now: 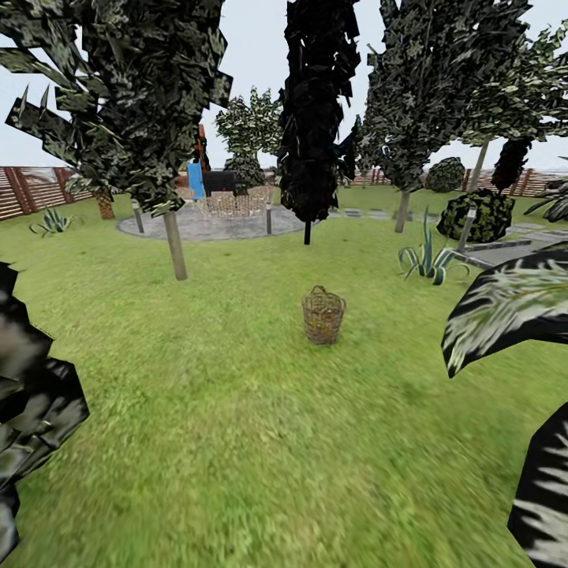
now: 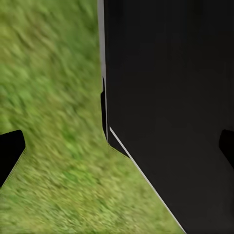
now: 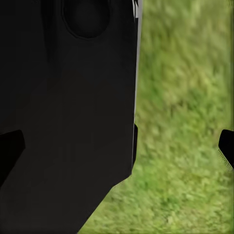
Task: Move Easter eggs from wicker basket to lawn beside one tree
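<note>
Both arms hung low beside the robot's dark body, each wrist camera looking down at grass. The left gripper (image 2: 117, 146) had its two dark fingertips at opposite edges of its wrist view, wide apart, with nothing between them but lawn (image 2: 53, 97) and a black body panel (image 2: 175, 97). The right gripper (image 3: 117, 146) was likewise spread, its fingertips (image 3: 9, 146) set far apart and gripping nothing; a black panel (image 3: 68, 97) lay under one side of it and grass under the other. The basket (image 1: 323, 315) stood upright on the lawn well ahead of both grippers, roughly midway between them in the head view and far from either. Its contents could not be made out at that range, so the eggs could not be seen. A tree (image 1: 175, 244) with a slim pale trunk rose from the grass ahead and to the left, beyond the basket; a narrow black cypress (image 1: 315, 110) stood farther ahead, almost directly behind the basket, and a second pale-trunked tree (image 1: 402, 209) stood ahead and to the right. A spiky plant (image 1: 426, 260) grew to the right of the basket. Farther off lay a round grey paved area (image 1: 205, 225) and a brown slatted fence (image 1: 31, 189). Dark foliage (image 1: 505, 308) crowded the near edges of the head view on both sides.
</note>
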### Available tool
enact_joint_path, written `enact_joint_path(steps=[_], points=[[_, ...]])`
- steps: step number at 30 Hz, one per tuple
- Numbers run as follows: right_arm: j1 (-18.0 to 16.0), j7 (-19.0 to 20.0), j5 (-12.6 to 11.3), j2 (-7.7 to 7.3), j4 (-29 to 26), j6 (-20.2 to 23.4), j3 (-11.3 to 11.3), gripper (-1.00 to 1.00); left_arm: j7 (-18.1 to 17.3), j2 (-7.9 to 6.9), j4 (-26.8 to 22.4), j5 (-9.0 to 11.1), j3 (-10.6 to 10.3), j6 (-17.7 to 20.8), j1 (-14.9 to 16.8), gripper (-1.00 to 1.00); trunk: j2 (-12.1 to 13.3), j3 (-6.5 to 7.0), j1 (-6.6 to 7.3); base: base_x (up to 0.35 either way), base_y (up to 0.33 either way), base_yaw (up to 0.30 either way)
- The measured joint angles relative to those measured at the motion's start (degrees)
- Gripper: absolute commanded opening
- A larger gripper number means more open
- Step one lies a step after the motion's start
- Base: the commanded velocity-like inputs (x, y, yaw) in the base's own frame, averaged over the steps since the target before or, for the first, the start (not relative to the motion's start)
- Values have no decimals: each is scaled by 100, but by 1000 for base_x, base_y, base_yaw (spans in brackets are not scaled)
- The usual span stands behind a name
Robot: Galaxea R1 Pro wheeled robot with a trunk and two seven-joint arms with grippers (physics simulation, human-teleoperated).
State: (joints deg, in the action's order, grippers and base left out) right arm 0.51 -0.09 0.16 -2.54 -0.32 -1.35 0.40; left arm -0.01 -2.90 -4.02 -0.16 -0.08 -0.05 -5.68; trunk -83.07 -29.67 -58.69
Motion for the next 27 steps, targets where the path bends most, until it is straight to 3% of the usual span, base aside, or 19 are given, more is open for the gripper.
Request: enact_joint_path(steps=[7,12,18,24,27], points=[[0,-7,-4,0,0,0,-6,100,-5,20,-14,-1,-1,-1,0,100,0,0,0,330,0,0],[-3,-26,-79,-46,-145,-12,-42,100,-7,100,-592,28,11,-9,1,100,0,0,0,333,22,0],[-2,-31,-48,-99,-167,6,-11,100,8,-47,-1305,97,46,-11,0,100,0,0,0,333,77,0],[-2,-15,-70,44,-129,35,-23,100,51,-112,-1410,667,140,25,0,100,0,0,0,334,18,0],[-2,-6,-73,74,-132,39,-29,100,49,-128,-1414,693,143,28,0,100,0,0,0,333,55,0]])
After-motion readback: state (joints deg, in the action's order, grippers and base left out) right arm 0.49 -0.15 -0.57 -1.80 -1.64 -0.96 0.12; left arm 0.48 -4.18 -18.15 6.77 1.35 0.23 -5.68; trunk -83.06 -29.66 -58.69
